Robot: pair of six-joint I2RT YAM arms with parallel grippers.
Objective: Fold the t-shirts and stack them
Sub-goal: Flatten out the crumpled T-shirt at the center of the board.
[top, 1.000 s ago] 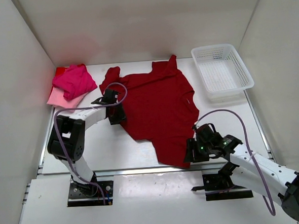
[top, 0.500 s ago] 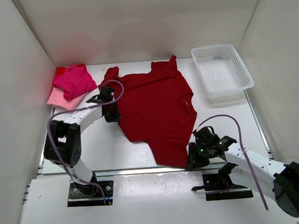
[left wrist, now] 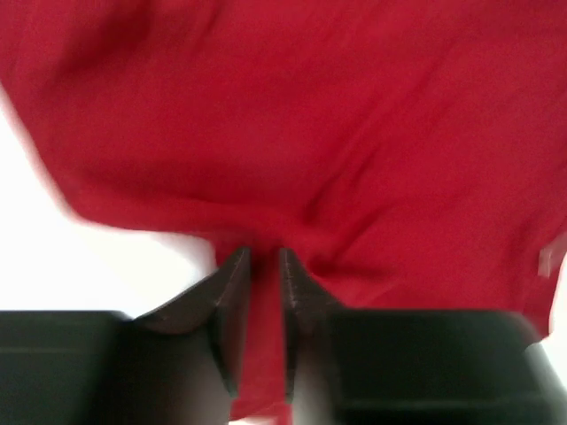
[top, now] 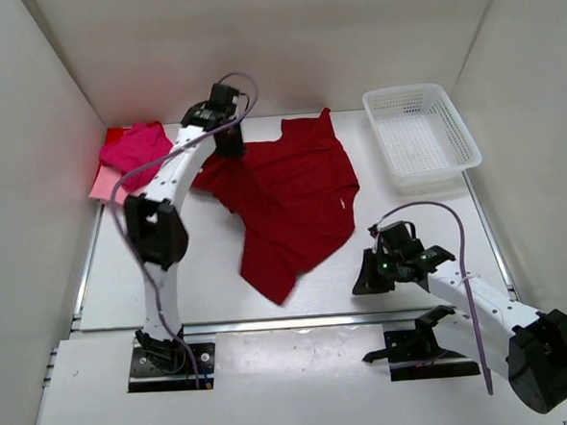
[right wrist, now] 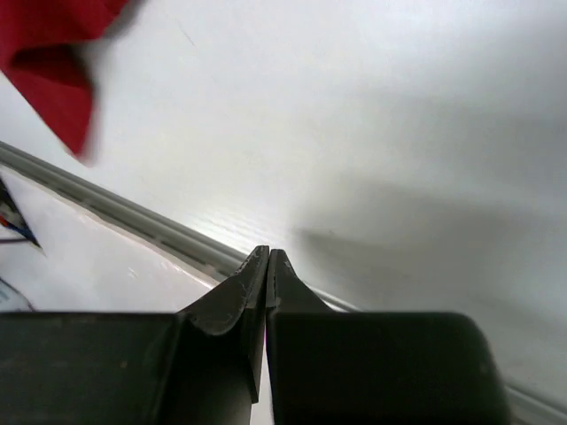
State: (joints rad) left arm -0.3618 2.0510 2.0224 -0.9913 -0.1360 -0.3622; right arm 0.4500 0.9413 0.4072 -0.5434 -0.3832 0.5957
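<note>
Crimson t-shirt (top: 297,197) lies rumpled mid-table (top: 201,275) w/ left hand (left wrist: 264,257) pinching its far-left edge, right hand (right wrist: 267,254) clenched empty; prob. flattening step, nxt needs right grabbing near hem.

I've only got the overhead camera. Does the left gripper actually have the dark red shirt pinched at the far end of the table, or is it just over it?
Observer: Pinched. The left wrist view shows a fold of the crimson t-shirt running between the fingers of the left gripper.
Operator: Has the right gripper got any cloth?
Observer: No. Its wrist view shows the right gripper shut on nothing, over bare table.
Operator: Any shirt near it?
Observer: Only a corner of the t-shirt at that view's upper left, apart from the fingers.
</note>
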